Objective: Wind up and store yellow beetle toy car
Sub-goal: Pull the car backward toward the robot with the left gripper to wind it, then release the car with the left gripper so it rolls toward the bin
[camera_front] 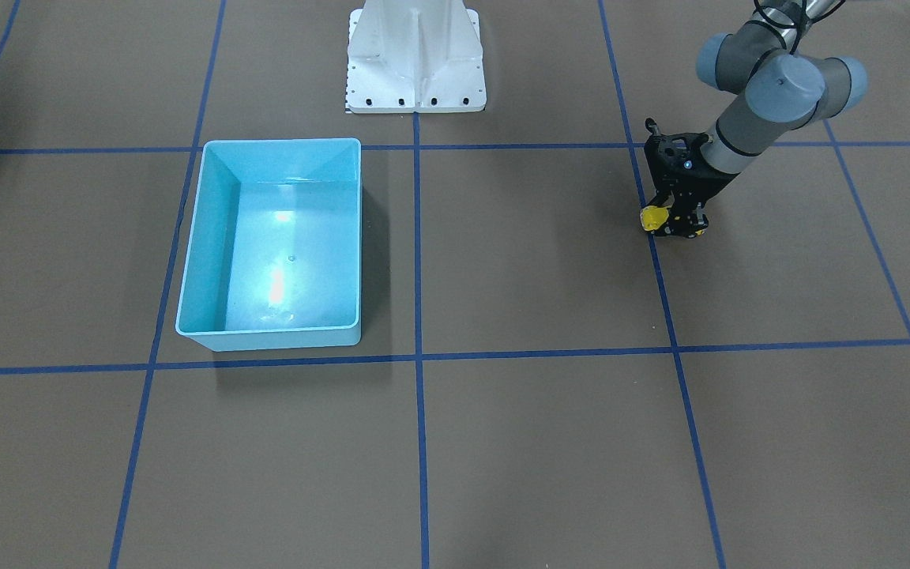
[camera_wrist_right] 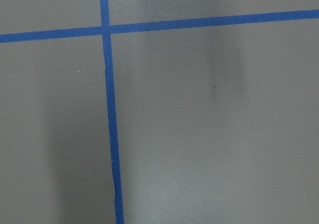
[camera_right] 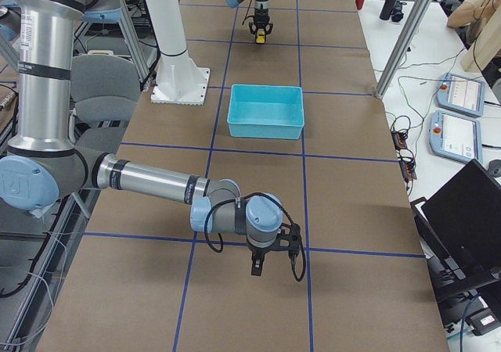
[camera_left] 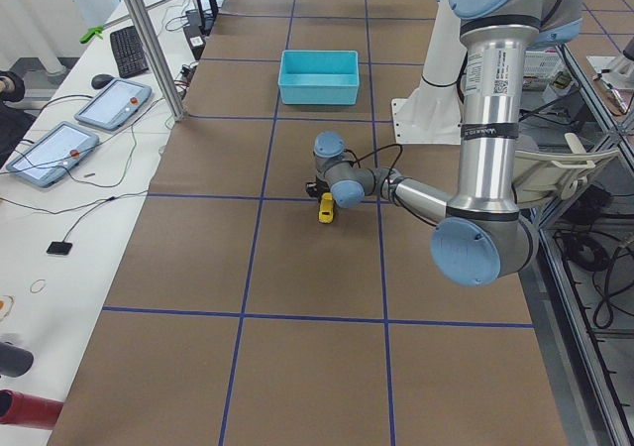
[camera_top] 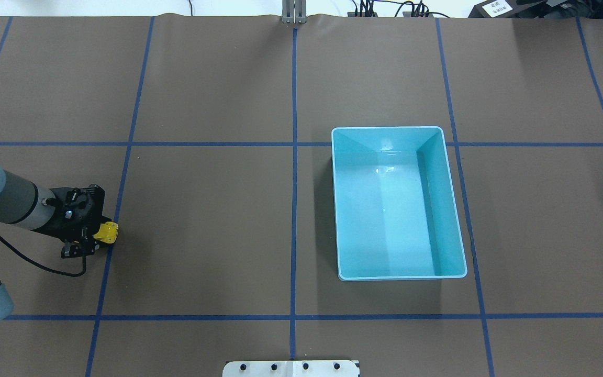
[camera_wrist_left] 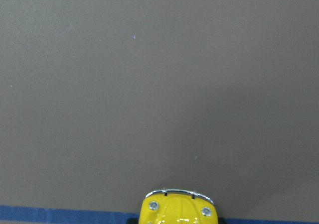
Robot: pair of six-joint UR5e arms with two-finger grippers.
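Note:
The yellow beetle toy car (camera_front: 653,219) sits low at the table surface, beside a blue tape line. My left gripper (camera_front: 676,229) is shut on its rear half, with its nose sticking out sideways. The overhead view shows the car (camera_top: 107,232) at the tip of the left gripper (camera_top: 92,240), at the far left. The left wrist view shows only the car's nose (camera_wrist_left: 178,209) at the bottom edge. My right gripper (camera_right: 258,270) shows only in the exterior right view, pointing down over the table; it is open.
The light blue bin (camera_top: 385,130) stands empty right of the table's middle, far from the car; it also shows in the front view (camera_front: 281,143). The robot's white base (camera_front: 415,55) is at the table's edge. Blue tape lines grid the brown table.

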